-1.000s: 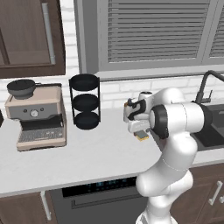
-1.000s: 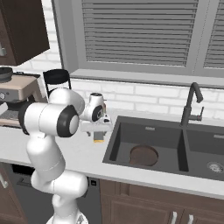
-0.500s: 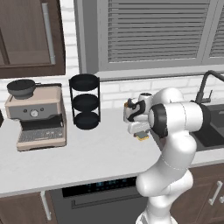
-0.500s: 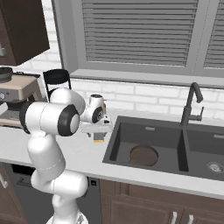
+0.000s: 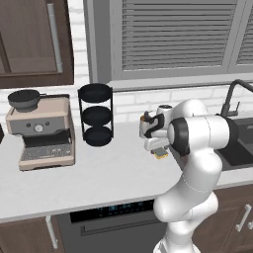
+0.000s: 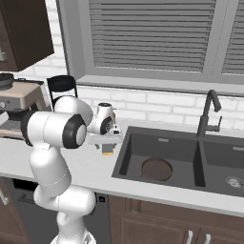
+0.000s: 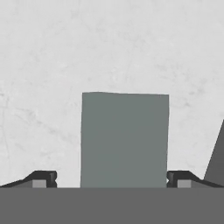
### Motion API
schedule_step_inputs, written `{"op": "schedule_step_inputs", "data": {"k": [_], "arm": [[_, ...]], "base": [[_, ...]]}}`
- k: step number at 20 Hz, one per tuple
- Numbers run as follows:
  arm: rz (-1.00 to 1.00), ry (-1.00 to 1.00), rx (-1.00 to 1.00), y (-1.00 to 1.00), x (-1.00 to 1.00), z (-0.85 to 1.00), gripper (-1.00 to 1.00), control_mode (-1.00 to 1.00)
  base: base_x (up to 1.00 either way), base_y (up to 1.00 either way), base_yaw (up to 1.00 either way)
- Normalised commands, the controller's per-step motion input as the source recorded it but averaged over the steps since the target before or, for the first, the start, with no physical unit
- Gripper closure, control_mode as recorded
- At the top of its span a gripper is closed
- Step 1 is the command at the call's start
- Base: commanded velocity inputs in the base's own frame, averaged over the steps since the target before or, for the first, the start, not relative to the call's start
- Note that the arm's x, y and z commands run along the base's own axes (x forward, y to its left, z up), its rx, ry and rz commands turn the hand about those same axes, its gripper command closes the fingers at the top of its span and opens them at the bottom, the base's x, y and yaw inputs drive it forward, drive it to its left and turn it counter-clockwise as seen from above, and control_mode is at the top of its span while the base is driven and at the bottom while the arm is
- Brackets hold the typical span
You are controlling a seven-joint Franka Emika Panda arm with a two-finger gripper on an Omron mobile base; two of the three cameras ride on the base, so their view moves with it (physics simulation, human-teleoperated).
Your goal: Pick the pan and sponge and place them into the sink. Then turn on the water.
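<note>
arm bent low, claw point(image 7: 111, 179) (spread wide) straddling sponge point(image 7: 124, 139)

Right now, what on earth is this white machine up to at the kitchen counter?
The white arm's hand is lowered over a small rectangular grey-green sponge with a yellow layer, which lies on the pale counter just left of the wide dark grey sink. Its fingers stand open on either side of the sponge, not yet closed on it. A round dark brown pan already sits in the sink's left basin. No water runs from the tall black faucet.
</note>
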Motion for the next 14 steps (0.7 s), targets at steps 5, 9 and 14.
{"op": "schedule_step_inputs", "data": {"k": [5,9,14], "arm": [[0.01,-0.01,0.0,0.0,0.02,-0.01,-1.0,-1.0],[0.02,0.0,0.0,0.0,0.01,-0.09,-1.0,-1.0],[0.0,0.0,0.01,-0.12,0.05,0.0,-1.0,-1.0]], "base": [[0.0,0.0,0.0],[0.0,0.0,0.0],[0.0,0.0,0.0]]}}
